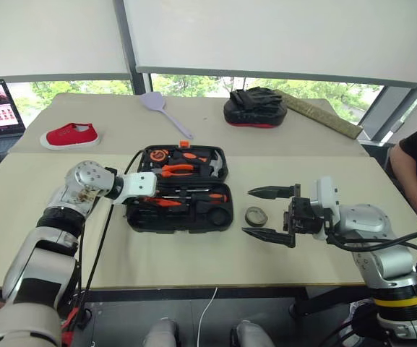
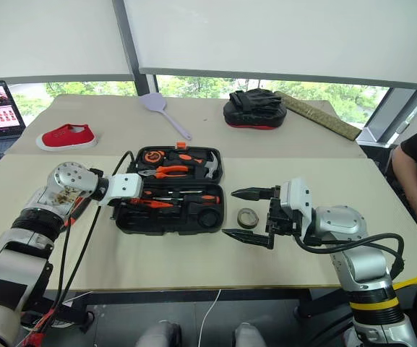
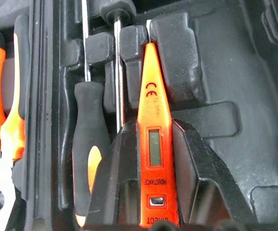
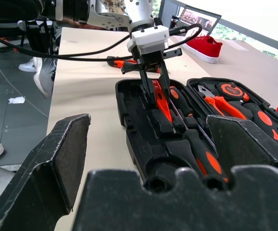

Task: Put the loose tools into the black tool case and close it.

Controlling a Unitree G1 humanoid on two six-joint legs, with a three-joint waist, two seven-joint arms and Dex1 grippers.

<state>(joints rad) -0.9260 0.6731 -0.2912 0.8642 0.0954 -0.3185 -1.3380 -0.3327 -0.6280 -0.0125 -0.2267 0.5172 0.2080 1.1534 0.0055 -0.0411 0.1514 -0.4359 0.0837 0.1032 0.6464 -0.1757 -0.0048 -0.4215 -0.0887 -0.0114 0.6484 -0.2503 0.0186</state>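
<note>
Left gripper [image 3: 151, 192] reaches down into the near half of the black tool case [image 1: 226, 217], its two fingers standing either side of the slim orange tester pen [image 3: 151, 110]. From the wrist view the pads look close against the pen's sides, yet whether they clamp it or have just let go I cannot tell. The pen lies along its moulded slot beside a black-and-orange screwdriver [image 3: 88, 154], its tip pointing at the retaining clip. To finish this step well, the pen should probably be pressed flat until it seats in the clips, then the fingers should spread only a little and lift straight out, so they do not drag it up or knock the neighbouring screwdriver.

Right gripper [image 1: 269, 213] hovers over the table just right of the case with its jaws spread wide and nothing between them; the small dark tape roll [image 1: 256, 215] rests on the table close by, apparently the next thing to collect.

Both head views give the tape roll and the case's open lid with pliers [image 1: 175, 170]. Another orange-and-black tool [image 4: 124, 62] lying on the table beyond the case appears in the right wrist view, where the head views have the left arm in front of it.
</note>
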